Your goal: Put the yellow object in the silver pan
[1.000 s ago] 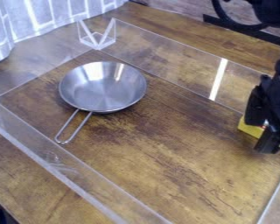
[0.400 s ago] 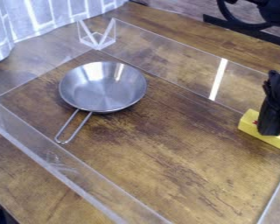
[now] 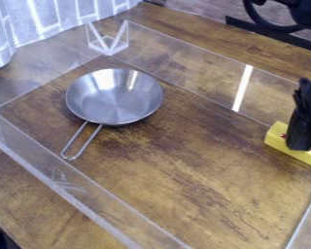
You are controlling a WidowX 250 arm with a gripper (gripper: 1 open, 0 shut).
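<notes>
The yellow object (image 3: pixel 282 138) lies flat on the wooden table at the right edge of the camera view. My gripper (image 3: pixel 302 146) stands straight down on it, fingers shut on its middle and hiding part of it. The block still rests on the table. The silver pan (image 3: pixel 113 96) sits empty left of centre, far from the gripper, its thin wire handle (image 3: pixel 78 141) pointing toward the front left.
A clear acrylic wall (image 3: pixel 67 180) with low edges surrounds the work area. A small clear triangular stand (image 3: pixel 108 37) sits at the back behind the pan. Bare wooden tabletop (image 3: pixel 204 156) lies between the pan and the yellow object.
The gripper shifted slightly up and right onto the yellow object and closed its fingers from open to shut. The pan has not moved.
</notes>
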